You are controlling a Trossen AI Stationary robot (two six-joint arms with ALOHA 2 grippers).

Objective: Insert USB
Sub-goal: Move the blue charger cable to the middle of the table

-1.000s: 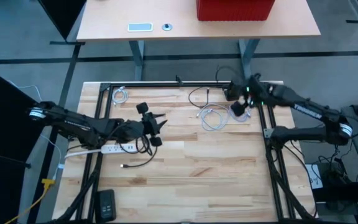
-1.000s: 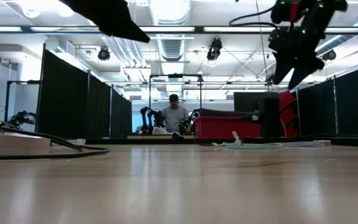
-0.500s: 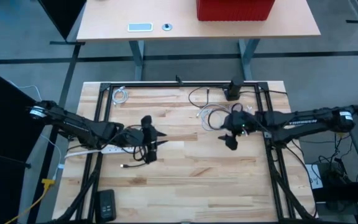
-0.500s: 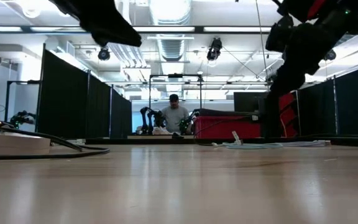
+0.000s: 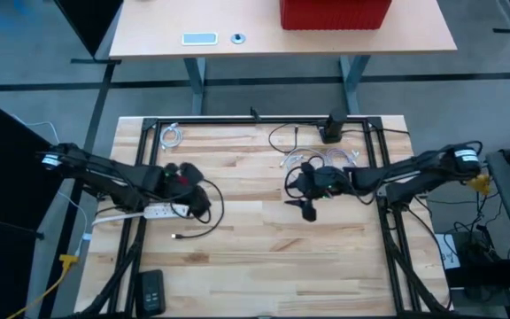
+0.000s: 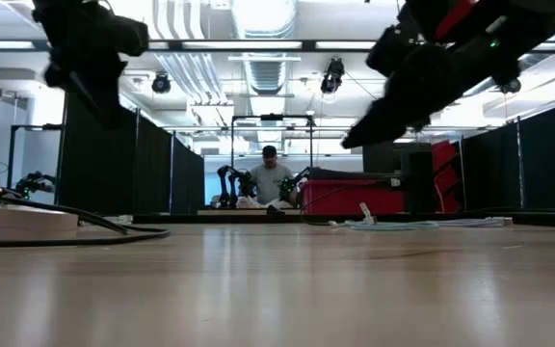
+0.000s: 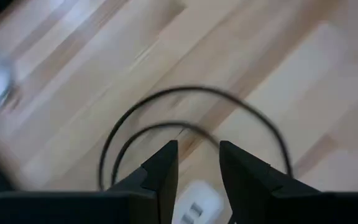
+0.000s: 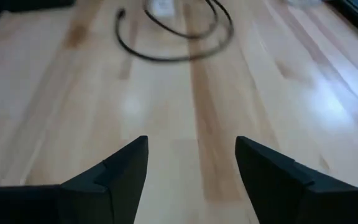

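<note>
A black USB cable (image 5: 209,209) lies in loops on the wooden table, its plug end (image 5: 177,237) toward the near side. Beside it lies a white power strip (image 5: 153,211), which also shows as the white strip (image 7: 194,203) below my left fingers. My left gripper (image 5: 195,191) points steeply down over the strip and cable loops (image 7: 185,109); its fingers stand a little apart with nothing between them (image 7: 197,163). My right gripper (image 5: 301,197) hangs open over the table's middle, slanting down toward the cable (image 8: 173,38), nothing between its fingers (image 8: 191,167).
White cables (image 5: 312,162) and a black adapter (image 5: 332,129) lie at the far right, a small white coil (image 5: 173,136) at the far left, a black device (image 5: 151,289) at the near left. A black frame (image 5: 255,120) rims the table. A person (image 6: 270,179) sits beyond.
My left gripper has tipped from nearly level to pointing steeply down, rolling as it went, and shifted toward the table's left over the power strip. My right gripper has swung from the far right corner toward the table's middle and near side, sinking and levelling out.
</note>
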